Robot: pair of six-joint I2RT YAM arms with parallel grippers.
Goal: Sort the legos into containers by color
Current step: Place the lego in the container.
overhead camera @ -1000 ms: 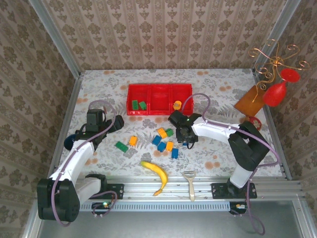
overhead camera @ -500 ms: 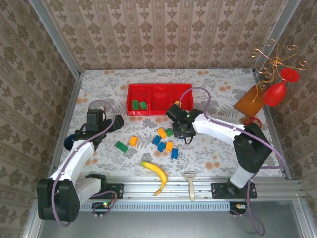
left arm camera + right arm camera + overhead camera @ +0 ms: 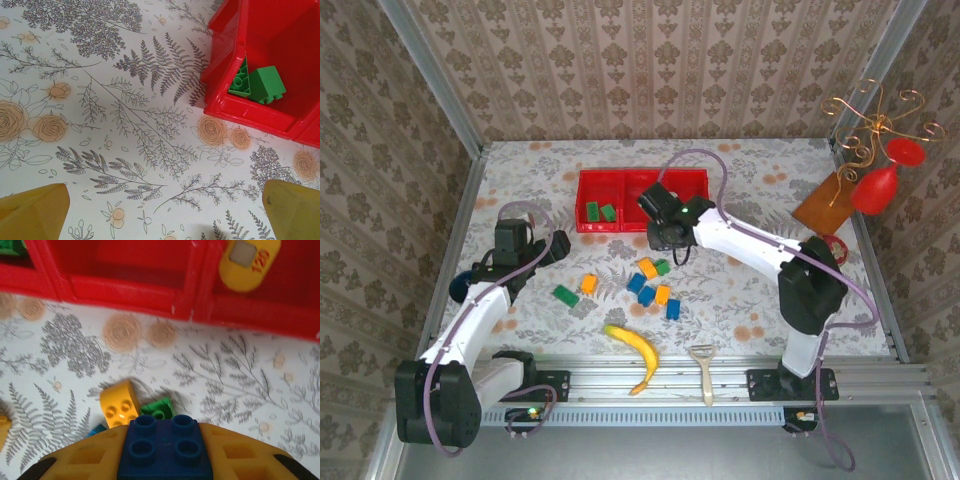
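Grasping right gripper [image 3: 165, 465]: clenched on a dark blue brick [image 3: 164, 442], studs up, over the table at 6 o'clock of the red tray [image 3: 582, 202], near its front wall.
Left gripper [image 3: 160, 215]: fingers spread wide, empty, at 8 o'clock of the tray.
Tray contents: two green bricks [image 3: 257, 84] in left compartment; orange piece [image 3: 248, 260] in right.
Loose legos [image 3: 647, 294]: scattered at 6 o'clock of the tray.

Loose legos [image 3: 647, 268] between tray [image 3: 620, 228] behind and banana [image 3: 632, 345] in front
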